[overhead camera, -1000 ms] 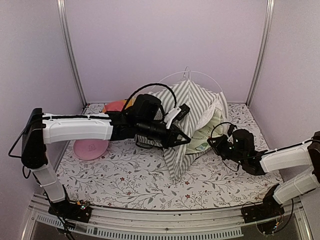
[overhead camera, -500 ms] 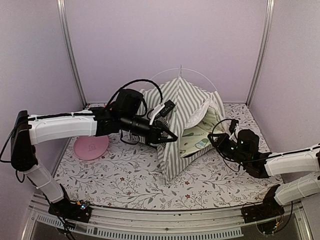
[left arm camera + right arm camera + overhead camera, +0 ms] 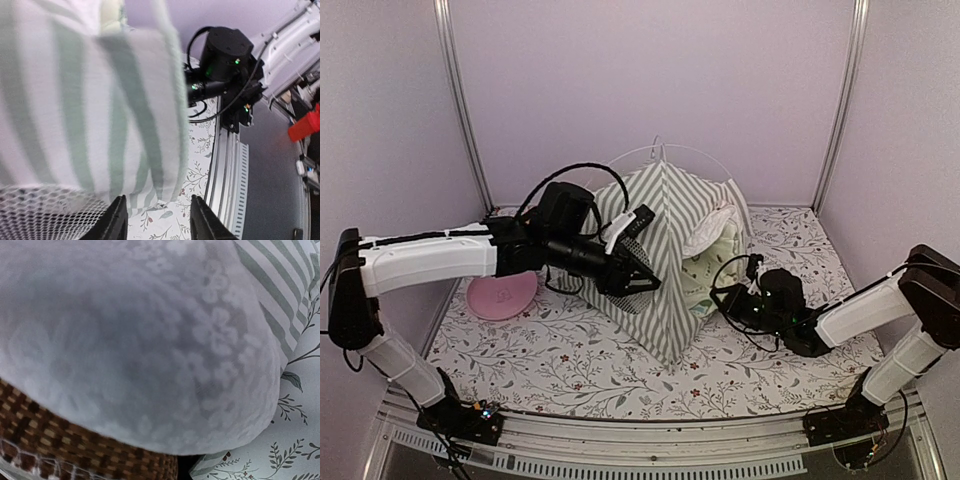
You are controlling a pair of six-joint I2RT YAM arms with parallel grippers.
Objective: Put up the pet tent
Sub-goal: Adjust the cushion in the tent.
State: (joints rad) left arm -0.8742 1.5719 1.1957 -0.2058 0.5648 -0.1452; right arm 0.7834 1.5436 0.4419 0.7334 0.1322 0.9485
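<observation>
— Where do we have the pet tent (image 3: 670,250)?

— Standing near the middle of the tabletop (image 3: 570,370), peak up, its thin poles (image 3: 705,158) arching over the top. We judge it to be nearly set up.

— And the left fingers (image 3: 117,220)?

— Parted about halfway and holding nothing. Bare tabletop shows between them. They sit against the striped side wall just by the mesh window (image 3: 45,210), probably placed there to square that wall.

— The right fingers (image 3: 732,300)?

— Low at the door opening and closed tight. The lace curtain (image 3: 150,340) fills that wrist camera, so we cannot tell whether they pinch any cloth. We think they are there to steady the front hem.

— What is around us?

— A pale mat (image 3: 705,275) lies inside the doorway, and a pink dish (image 3: 502,295) sits on the tabletop under the left arm, well apart from the tent. A woven brown patch (image 3: 75,440) shows below the lace. We cannot say what it is.

— Anything in the way?

— The drooping curtain blinds our right view. The left arm also crowds the window side, so pulling it out could drag the wall.
</observation>
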